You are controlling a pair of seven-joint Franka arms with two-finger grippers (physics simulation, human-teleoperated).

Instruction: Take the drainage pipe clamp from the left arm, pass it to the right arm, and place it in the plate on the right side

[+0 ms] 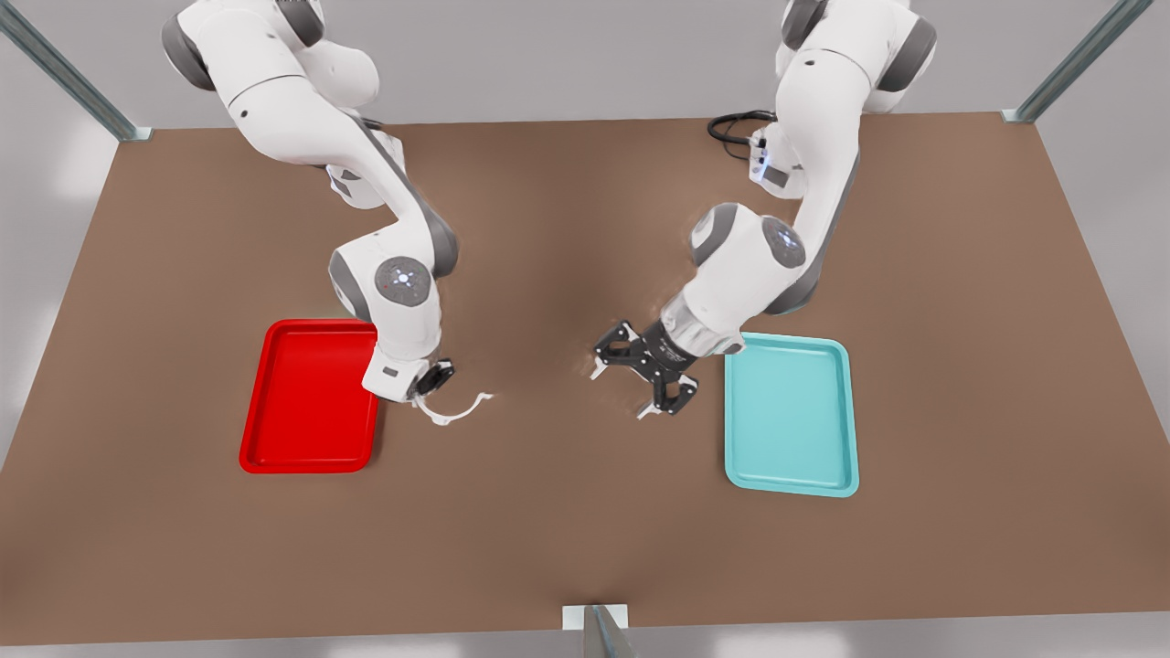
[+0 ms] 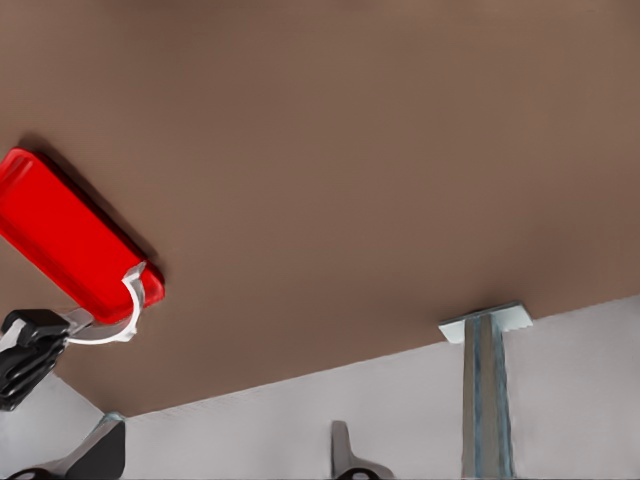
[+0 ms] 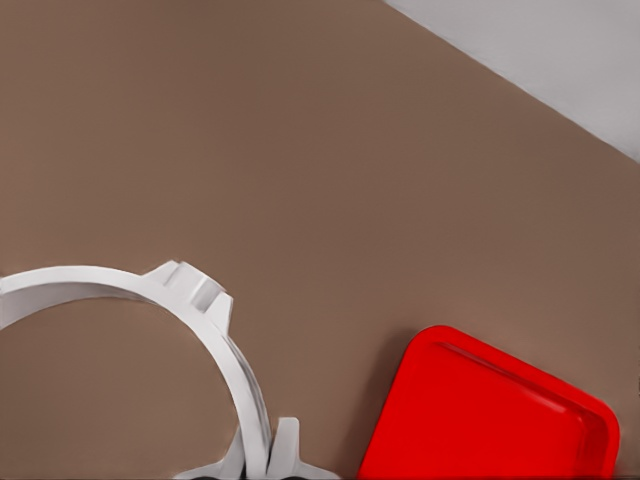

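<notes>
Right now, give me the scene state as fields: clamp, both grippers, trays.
drainage pipe clamp: in the right gripper, beside the red plate, not in it
right gripper: shut on the clamp, at the plate's inner edge
left gripper: open, empty, next to the teal tray
red plate: nothing in it, on the front view's left
teal tray: nothing in it, on the front view's right
handover: looks done

Even, diffuse overhead light; soft shadows, no harsh glare.

The brown bench (image 1: pixel 567 512) is evenly lit, darkening slightly at its centre between the arms, where faint blurred shadows lie. The red plate (image 1: pixel 306 402) and teal tray (image 1: pixel 793 416) carry mild sheen along their rims. In the left wrist view a narrow dark shadow edges the plate. Pale bright patches mark the surrounding grey floor. Edges look slightly soft.
</notes>
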